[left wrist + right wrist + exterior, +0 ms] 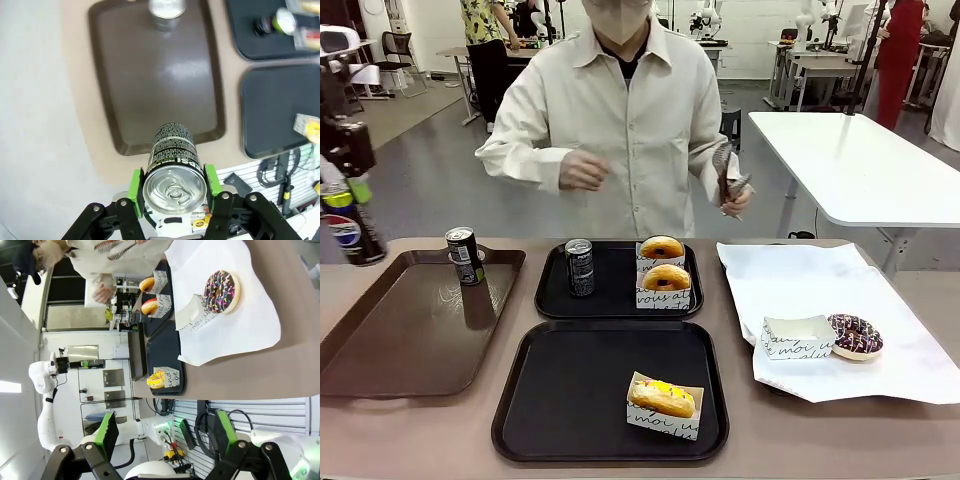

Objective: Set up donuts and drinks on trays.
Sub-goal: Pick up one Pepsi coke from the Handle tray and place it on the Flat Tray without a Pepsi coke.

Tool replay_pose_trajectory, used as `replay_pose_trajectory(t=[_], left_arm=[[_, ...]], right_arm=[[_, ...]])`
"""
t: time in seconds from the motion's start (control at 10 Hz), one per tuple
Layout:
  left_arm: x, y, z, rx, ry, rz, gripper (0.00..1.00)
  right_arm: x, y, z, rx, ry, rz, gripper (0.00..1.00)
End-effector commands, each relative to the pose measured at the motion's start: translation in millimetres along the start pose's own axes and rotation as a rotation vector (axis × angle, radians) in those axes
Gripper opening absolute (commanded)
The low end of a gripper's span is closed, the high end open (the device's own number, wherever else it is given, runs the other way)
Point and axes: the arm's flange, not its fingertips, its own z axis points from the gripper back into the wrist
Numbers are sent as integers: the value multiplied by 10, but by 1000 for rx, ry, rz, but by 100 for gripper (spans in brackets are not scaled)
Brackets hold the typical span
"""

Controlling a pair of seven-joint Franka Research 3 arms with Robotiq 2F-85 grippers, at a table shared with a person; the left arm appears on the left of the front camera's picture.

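The left jaws pinch a can (350, 225) at the left edge; a loose grip could drop it. The right jaws stand spread.

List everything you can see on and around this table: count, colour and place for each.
black trays: two; far tray and near tray, mid-table
brown tray: one; table's left
cans: three, dark; one on the brown tray, one on the far tray, one held up at the left
glazed donuts: two, golden-brown, sleeved; far tray
yellow-iced donut: one, sleeved; near tray
chocolate donut: one, sprinkled; on the paper
paper sleeve: one, white; beside the chocolate donut
white paper: one sheet; table's right
tongs: one pair, silver; in a hand
person's hands: two; one free, one holding the tongs
left gripper: shut on a can
right gripper: open, empty
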Motion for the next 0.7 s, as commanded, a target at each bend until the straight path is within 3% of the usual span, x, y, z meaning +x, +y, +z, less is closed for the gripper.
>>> replay_pose_trajectory(t=[0.0, 0.2, 0.4, 0.6], left_arm=[[-313, -525, -17, -15, -77, -108, 58], [-217, -1056, -116, -11, -58, -235, 58], [-289, -1546, -479, -37, -30, -359, 58], [-234, -1873, -675, -36, -13, -451, 58]], right_arm=[[-9, -1, 4, 28, -10, 20, 100], [-9, -1, 4, 28, -10, 20, 100], [-9, -1, 4, 28, -10, 20, 100], [-9, -1, 4, 28, -10, 20, 100]])
